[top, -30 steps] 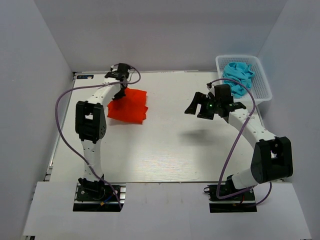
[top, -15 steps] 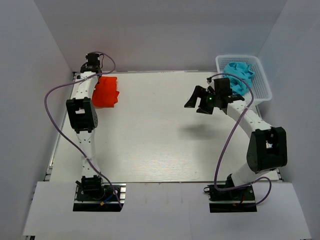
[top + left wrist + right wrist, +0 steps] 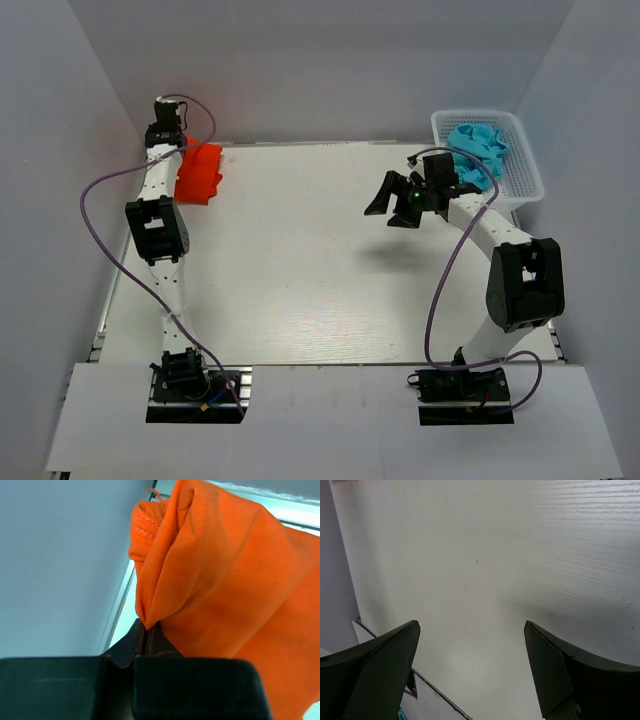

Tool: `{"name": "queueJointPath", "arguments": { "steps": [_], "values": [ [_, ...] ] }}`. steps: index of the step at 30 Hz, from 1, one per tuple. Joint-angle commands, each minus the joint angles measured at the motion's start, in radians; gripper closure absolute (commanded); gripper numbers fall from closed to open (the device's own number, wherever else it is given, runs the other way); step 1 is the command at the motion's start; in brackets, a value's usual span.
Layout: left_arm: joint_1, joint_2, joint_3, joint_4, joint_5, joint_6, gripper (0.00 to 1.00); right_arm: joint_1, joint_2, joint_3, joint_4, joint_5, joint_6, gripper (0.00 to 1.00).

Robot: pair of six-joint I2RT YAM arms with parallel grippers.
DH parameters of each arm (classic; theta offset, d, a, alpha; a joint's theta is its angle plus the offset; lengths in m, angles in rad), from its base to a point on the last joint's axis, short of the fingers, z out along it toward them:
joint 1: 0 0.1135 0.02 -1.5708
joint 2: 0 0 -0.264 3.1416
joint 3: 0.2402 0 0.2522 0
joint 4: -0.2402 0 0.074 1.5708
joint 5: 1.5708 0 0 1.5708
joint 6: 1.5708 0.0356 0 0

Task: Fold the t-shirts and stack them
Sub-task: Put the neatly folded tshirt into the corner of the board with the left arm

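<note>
At the far-left corner of the table (image 3: 320, 290), the orange-red t-shirt (image 3: 200, 172) is seen gathered into a compact bundle. A narrow ridge of its cloth is pinched between the closed jaws of the left gripper (image 3: 146, 630). In the left wrist view the rest of the cloth is draped past the fingers away from the table's left edge. Whether the bundle is resting on the table cannot be told.

Over the far-right part of the table, the right gripper (image 3: 392, 205) is held above bare surface, jaws spread wide, with nothing between them. The turquoise-blue t-shirt (image 3: 478, 150) is left crumpled in the white mesh basket (image 3: 530, 178) at the table's far-right corner, just beyond that gripper.

Several failures can be expected from here. Because only a thin fold is gripped, the orange-red shirt could slip out, or its layers could be pulled open when it is released. Because it sits so close to the table's left edge, part of it could be dropped over the side. When the turquoise-blue shirt is drawn out, cloth could be caught on the mesh and the basket dragged along the table.
</note>
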Motion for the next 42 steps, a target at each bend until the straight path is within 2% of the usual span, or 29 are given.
{"name": "queueJointPath", "arguments": {
  "steps": [1,2,3,4,7,11,15,16,18,19,21,22,24,25,28,29,32,38,42],
  "values": [
    [0.010,-0.006,0.037,0.035,-0.009,0.001,0.96,-0.001,-0.019,0.032,0.014,-0.024,0.007,0.09],
    [0.010,-0.006,0.026,0.047,-0.043,-0.028,0.80,-0.001,-0.030,0.021,0.017,-0.020,0.003,0.09],
    [0.010,-0.006,0.011,0.073,-0.078,-0.038,0.56,-0.003,-0.033,0.015,0.023,-0.009,0.010,0.09],
    [0.010,-0.018,0.011,0.073,-0.107,-0.038,0.01,-0.001,-0.037,0.006,0.034,-0.009,0.010,0.09],
    [0.010,-0.052,0.032,0.084,-0.107,-0.068,0.00,-0.001,-0.056,0.004,0.039,0.017,0.006,0.09],
    [-0.010,-0.142,0.034,0.013,-0.049,-0.139,0.00,0.002,-0.097,-0.005,0.074,0.022,0.009,0.09],
    [-0.051,-0.337,-0.124,-0.051,0.078,-0.322,0.00,0.000,-0.180,-0.069,0.132,0.045,0.012,0.09],
    [-0.060,-0.425,-0.217,-0.062,0.095,-0.416,0.00,0.000,-0.192,-0.086,0.140,0.071,0.012,0.09],
    [-0.094,-0.519,-0.329,-0.062,0.136,-0.470,0.00,-0.001,-0.252,-0.109,0.125,0.100,-0.002,0.09],
    [-0.155,-0.565,-0.454,-0.048,0.137,-0.501,0.00,-0.001,-0.264,-0.133,0.108,0.140,-0.006,0.09],
    [-0.233,-0.701,-0.584,-0.027,0.127,-0.550,0.00,0.002,-0.327,-0.150,0.066,0.167,-0.035,0.09],
    [-0.320,-0.740,-0.709,-0.027,0.127,-0.609,0.00,-0.003,-0.344,-0.185,0.059,0.219,-0.040,0.09],
    [-0.410,-0.844,-0.878,0.004,0.127,-0.645,0.00,-0.003,-0.422,-0.210,0.048,0.264,-0.045,0.09],
    [-0.498,-0.869,-0.917,0.004,0.127,-0.683,0.00,-0.003,-0.460,-0.245,0.040,0.275,-0.046,0.09],
    [-0.620,-0.928,-0.997,-0.062,0.127,-0.737,0.00,-0.004,-0.554,-0.302,0.029,0.306,-0.051,0.09],
    [-0.690,-0.928,-1.012,-0.074,0.127,-0.777,0.00,-0.003,-0.571,-0.331,0.037,0.300,-0.052,0.09],
    [-0.799,-0.972,-1.069,-0.090,0.074,-0.844,0.00,-0.001,-0.645,-0.428,0.072,0.286,-0.059,0.09],
    [-0.892,-1.038,-1.115,-0.061,0.028,-0.848,0.00,-0.003,-0.663,-0.434,0.039,0.300,-0.042,0.09],
    [-0.929,-1.051,-1.115,-0.085,-0.053,-0.848,0.00,0.000,-0.669,-0.446,0.042,0.252,-0.049,0.09]
  ]
}}
